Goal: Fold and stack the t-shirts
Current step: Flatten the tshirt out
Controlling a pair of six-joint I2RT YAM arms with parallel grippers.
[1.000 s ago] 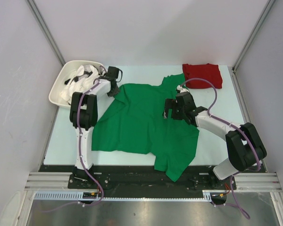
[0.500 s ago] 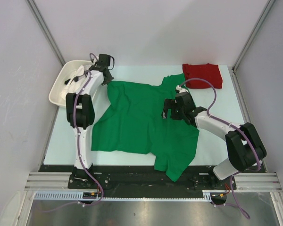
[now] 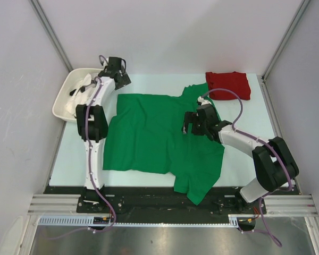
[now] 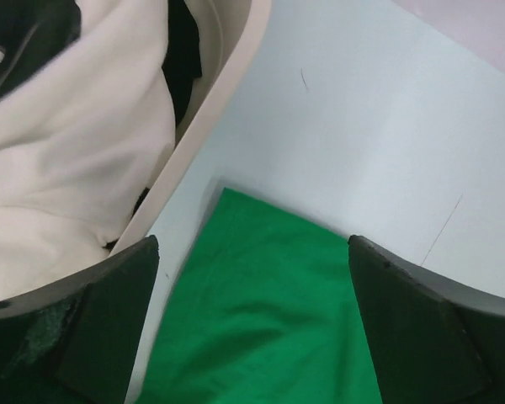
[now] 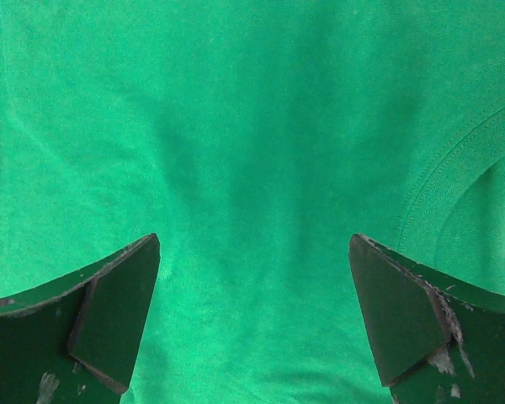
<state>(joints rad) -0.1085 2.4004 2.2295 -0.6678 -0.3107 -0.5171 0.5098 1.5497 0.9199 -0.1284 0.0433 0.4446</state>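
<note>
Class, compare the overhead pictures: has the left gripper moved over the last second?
Yes. The left gripper has travelled away from the arm bases, off the green t-shirt, toward the far end of the white bin, stretching the shirt's corner outward.

Green t-shirt (image 4: 261,320) corner on pale table (image 4: 379,126), beige bin (image 4: 215,101) holding white cloth (image 4: 67,160), tool (image 4: 252,337) spread above

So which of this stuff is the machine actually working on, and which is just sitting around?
Part of the job:
- green t-shirt, spread out flat, not yet folded
- dark red t-shirt, already folded at the far right of the table

Just lying about:
- white tub at far left, holding white cloth and something dark
</note>
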